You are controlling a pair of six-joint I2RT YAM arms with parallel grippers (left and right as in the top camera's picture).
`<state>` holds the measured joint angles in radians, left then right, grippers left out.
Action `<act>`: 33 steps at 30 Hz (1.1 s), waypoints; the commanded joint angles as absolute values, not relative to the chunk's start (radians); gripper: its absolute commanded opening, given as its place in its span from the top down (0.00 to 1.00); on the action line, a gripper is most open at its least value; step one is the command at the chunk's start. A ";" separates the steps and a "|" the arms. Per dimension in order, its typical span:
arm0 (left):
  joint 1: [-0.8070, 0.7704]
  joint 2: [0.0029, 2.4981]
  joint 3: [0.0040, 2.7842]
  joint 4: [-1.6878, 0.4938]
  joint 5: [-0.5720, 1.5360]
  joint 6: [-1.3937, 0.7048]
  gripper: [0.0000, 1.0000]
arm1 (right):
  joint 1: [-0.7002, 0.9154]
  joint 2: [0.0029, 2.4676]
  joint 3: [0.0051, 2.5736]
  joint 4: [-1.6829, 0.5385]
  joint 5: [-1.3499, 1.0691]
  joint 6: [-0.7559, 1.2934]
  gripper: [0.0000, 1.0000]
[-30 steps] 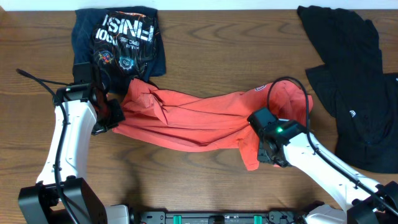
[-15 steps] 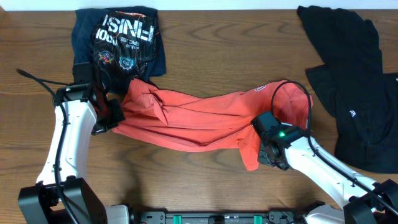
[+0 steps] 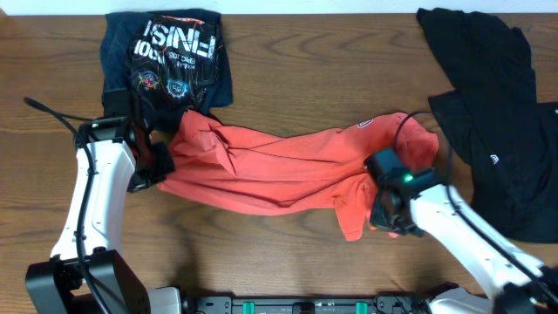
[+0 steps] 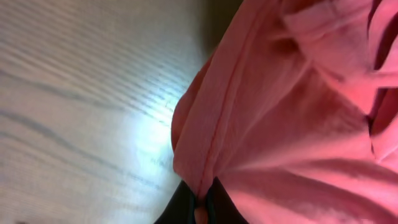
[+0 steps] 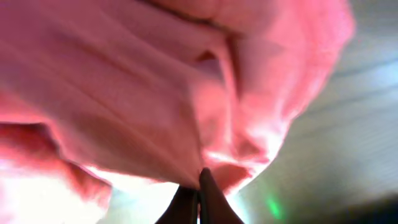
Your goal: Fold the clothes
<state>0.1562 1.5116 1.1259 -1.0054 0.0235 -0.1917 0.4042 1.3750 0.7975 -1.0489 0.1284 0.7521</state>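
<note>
two pinches hold the coral-red t-shirt (image 3: 270,166): our left gripper (image 4: 202,204) clamps its hem by the navy printed shirt (image 3: 170,52), our right gripper (image 5: 198,193) a fold near the black garment (image 3: 493,105).

We find the T-shirt (image 3: 270,170) lying crosswise on the middle of the table (image 3: 288,78), with the left gripper (image 3: 163,164) at its left end and the right gripper (image 3: 382,209) at its right end, on the near side. Behind its left end, touching it, lies a folded shirt (image 3: 170,52). A loose garment (image 3: 488,105) lies at the far right, just beside the T-shirt's right end.
</note>
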 commanded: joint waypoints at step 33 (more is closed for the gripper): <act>0.162 1.387 1.199 -1.090 -0.035 -0.208 0.94 | 0.164 1.350 1.106 -1.242 0.039 0.431 0.99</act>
